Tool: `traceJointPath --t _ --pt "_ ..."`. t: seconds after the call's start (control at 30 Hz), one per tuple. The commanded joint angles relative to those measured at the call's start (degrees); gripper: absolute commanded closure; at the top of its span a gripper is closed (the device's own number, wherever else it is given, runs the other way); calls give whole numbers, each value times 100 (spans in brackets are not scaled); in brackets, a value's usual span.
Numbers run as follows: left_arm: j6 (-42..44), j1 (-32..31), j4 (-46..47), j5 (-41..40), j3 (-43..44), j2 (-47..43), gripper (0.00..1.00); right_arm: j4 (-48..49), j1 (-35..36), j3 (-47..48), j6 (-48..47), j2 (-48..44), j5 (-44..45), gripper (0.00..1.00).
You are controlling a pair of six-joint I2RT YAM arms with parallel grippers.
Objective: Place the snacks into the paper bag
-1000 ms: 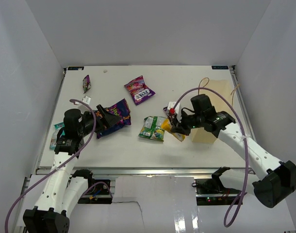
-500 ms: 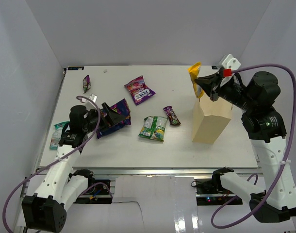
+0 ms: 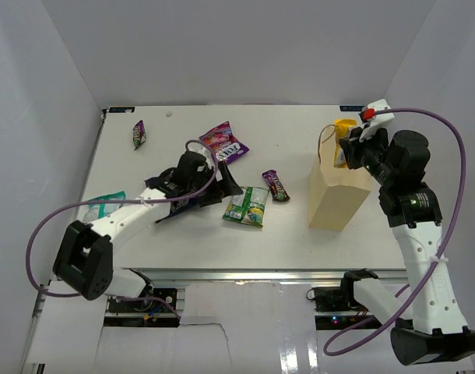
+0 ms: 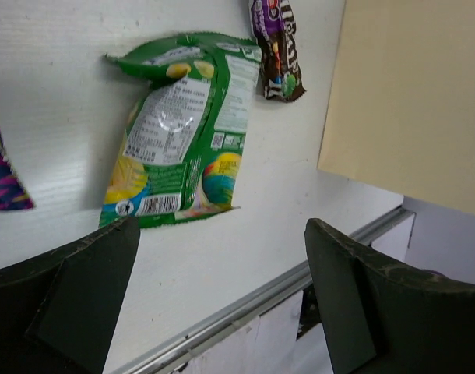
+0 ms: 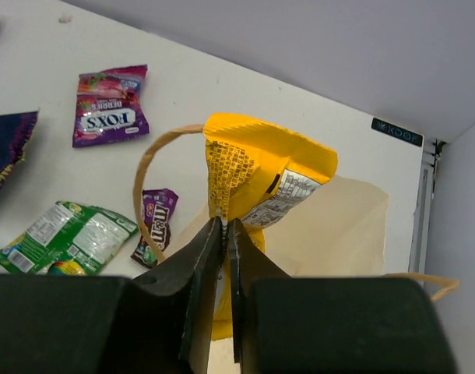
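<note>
Now right gripper (image 5: pixel 224 234), clamping yellow-orange bar (image 5: pixel 261 171), raised over paper bag (image 3: pixel 335 195); left gripper (image 4: pixel 219 234), spread, advanced to green-white bag (image 4: pixel 179 148).

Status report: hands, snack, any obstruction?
Right hand shut on yellow packet at paper bag mouth. Left hand open near green packet. Handle loop beside yellow packet.

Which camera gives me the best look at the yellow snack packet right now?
Right wrist view: the yellow packet fills the centre, pinched in the shut right gripper over the paper bag. Top external shows only a small yellow patch at the bag's mouth. Left wrist shows the bag's side, no yellow packet.
</note>
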Motion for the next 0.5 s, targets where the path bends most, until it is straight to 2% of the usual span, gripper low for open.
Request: traceJointPath --t 0.0,0.03,0.07,0.1,0.13,0.2,0.37,0.47 --pt "167 -227 -371 -784 798 522 3 316 -87 -39 104 76 356 84" --pt "246 -262 -459 -854 930 872 4 325 -96 -39 69 103 338 59" --pt "316 -280 -617 -907 1193 1032 6 316 -113 -39 25 121 216 44" --pt "491 -315 -714 -1047 1326 1338 7 316 -122 4 -97 121 102 16" --pt "588 -332 -811 -1135 1458 1341 8 299 -122 22 -98 95 14 8" --pt "842 -359 -1109 -1485 1862 1718 10 272 -122 57 -256 -10 -302 2" --pt "1239 -411 -1680 -1699 2478 2455 14 44 -131 -30 -731 -230 -1190 5" --pt "1380 -447 -1752 -1419 2584 2676 16 9 -140 -179 -783 -292 -1270 5"
